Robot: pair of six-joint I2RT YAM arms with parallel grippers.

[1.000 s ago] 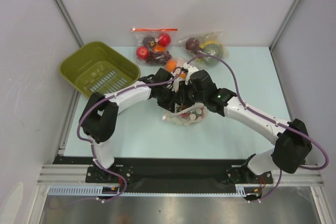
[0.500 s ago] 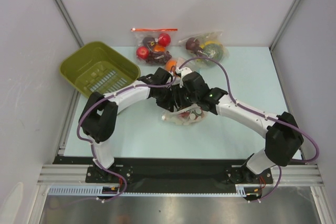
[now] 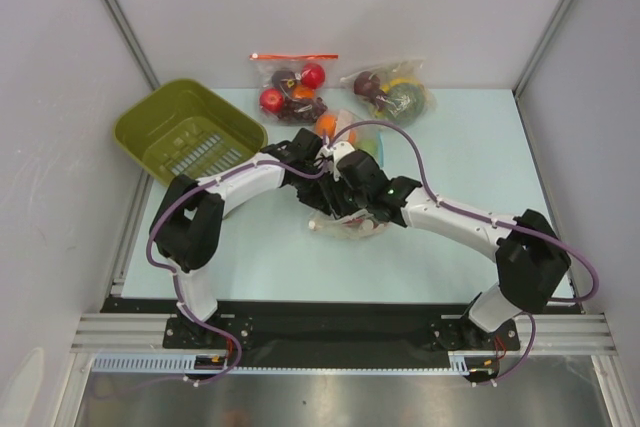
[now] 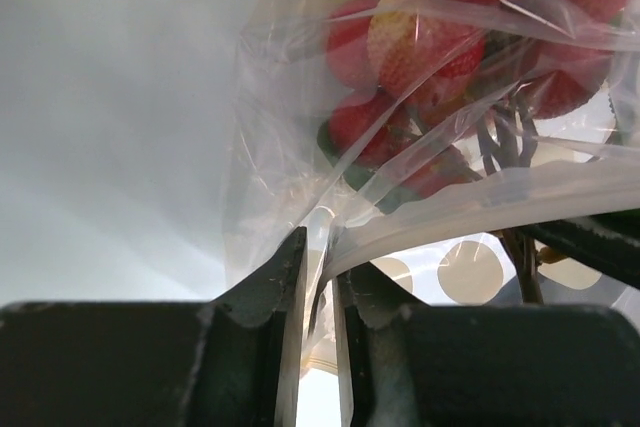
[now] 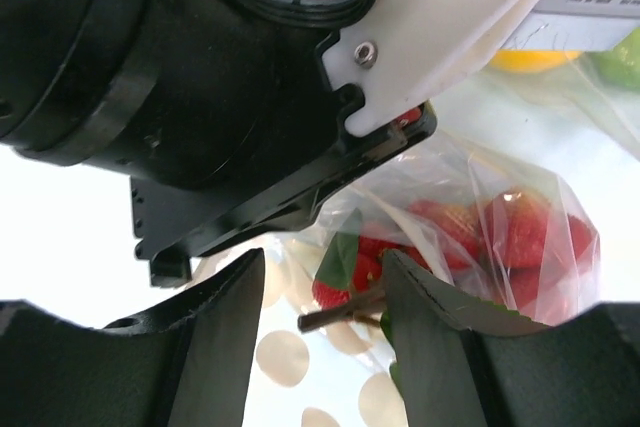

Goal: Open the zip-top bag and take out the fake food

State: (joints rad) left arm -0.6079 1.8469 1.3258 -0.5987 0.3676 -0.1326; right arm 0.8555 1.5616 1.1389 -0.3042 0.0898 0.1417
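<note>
Pinching the zip-top bag (image 3: 345,230) at the middle of the counter (image 3: 470,137).
Its film edge is being clamped by the left claw (image 4: 318,277), while the right claw (image 5: 325,332) is being held apart just above. The fake food (image 4: 430,42) is being kept inside, none removed yet.

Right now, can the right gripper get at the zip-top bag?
Probably yes: the right gripper hangs open over the zip-top bag, and the left gripper, shut on the bag's edge, sits beside it.
</note>
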